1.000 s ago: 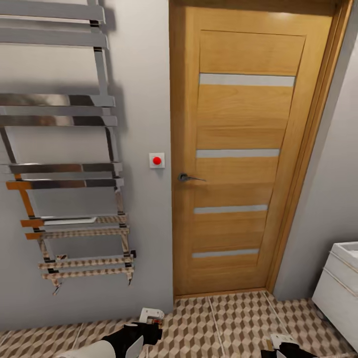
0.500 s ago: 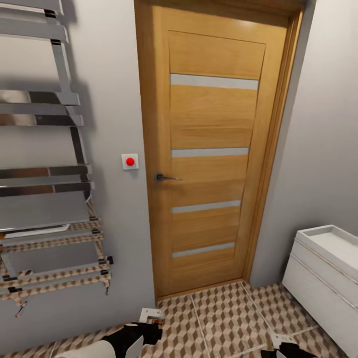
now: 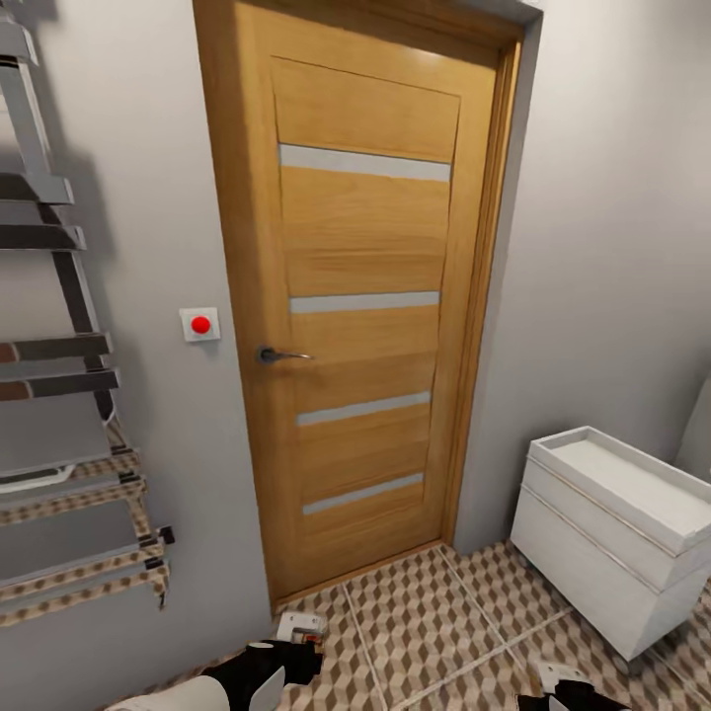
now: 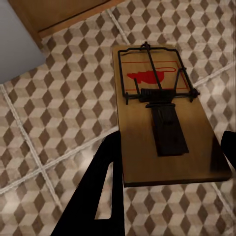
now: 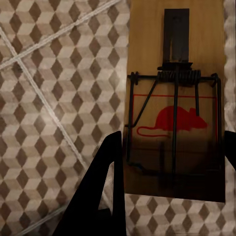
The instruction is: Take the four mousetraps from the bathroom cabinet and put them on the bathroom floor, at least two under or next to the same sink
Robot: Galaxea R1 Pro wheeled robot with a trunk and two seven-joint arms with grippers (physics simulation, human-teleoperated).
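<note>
The room is a small bathroom with grey walls and a floor of square tiles printed with a brown and beige cube pattern [image 3: 444, 622]. A tall orange-brown wooden door with four pale horizontal strips [image 3: 355, 296] stands closed in the middle of the head view, with a dark lever handle [image 3: 276, 355] on its left side. Beside it on the wall sits a small white switch plate with a red button [image 3: 200, 324], and further left hangs a chrome ladder-shaped towel rail [image 3: 59, 415]. To the right, near the corner, stands a wide white boxy drawer cabinet with flat panels [image 3: 602, 538].

The left gripper [image 4: 169, 167] is closed on a flat tan wooden mousetrap with a black wire spring and a red mouse print [image 4: 160, 108]; its dark fingers [image 4: 105, 177] press on both long edges of the board, above the tiles. The right gripper [image 5: 172, 172] is closed in the same way on a second tan wooden mousetrap with a red mouse print [image 5: 174, 98], also held over the tiled floor. In the head view both grippers are low at the frame's bottom edge.
</note>
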